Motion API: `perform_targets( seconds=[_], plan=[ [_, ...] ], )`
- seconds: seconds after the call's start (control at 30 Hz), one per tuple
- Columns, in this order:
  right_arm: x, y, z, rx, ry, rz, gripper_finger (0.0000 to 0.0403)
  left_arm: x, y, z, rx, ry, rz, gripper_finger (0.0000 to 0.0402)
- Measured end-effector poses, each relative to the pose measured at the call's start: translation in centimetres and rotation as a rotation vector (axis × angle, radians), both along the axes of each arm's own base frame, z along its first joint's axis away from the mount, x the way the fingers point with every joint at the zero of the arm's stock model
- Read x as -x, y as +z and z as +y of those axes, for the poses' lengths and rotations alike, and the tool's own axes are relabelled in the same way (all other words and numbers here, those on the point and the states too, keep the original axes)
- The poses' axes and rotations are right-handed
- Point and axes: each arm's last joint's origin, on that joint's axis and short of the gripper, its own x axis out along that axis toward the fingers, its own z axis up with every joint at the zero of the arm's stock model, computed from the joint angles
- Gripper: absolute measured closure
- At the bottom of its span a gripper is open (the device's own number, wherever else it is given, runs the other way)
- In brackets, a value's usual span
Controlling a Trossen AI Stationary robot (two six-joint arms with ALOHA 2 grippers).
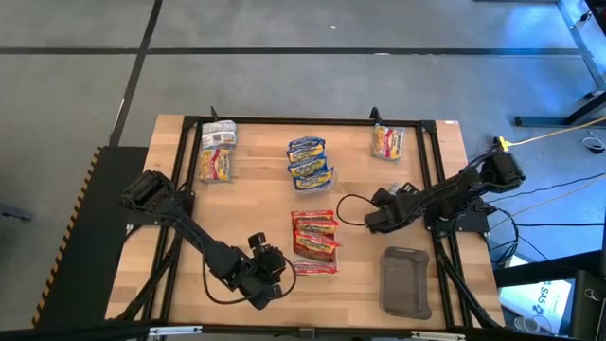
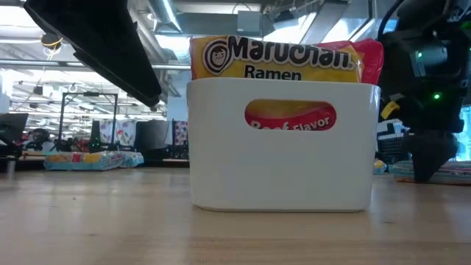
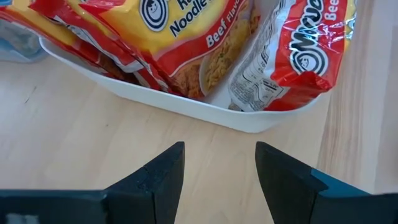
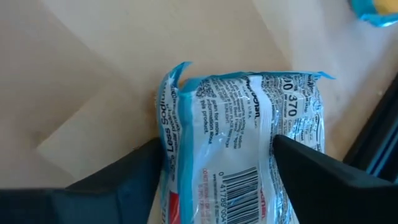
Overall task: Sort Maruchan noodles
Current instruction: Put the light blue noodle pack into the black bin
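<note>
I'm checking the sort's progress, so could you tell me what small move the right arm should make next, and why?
Probably carry it toward the blue packets: the right gripper is closing on a light-blue packet, still away from any pile.

Bare wood ahead of left pincer; white tray blocks beyond.
</note>
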Motion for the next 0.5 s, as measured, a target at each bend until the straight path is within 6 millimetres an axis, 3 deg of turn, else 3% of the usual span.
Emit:
perform_targets(
  seconds=[0.5],
  plan=[
    [-0.25, -0.02, -0.02, 0.061, 0.029, 0.050, 0.0266, -0.02, 0.08, -0.05, -0.044, -0.002, -0.027, 0.0212]
  ],
)
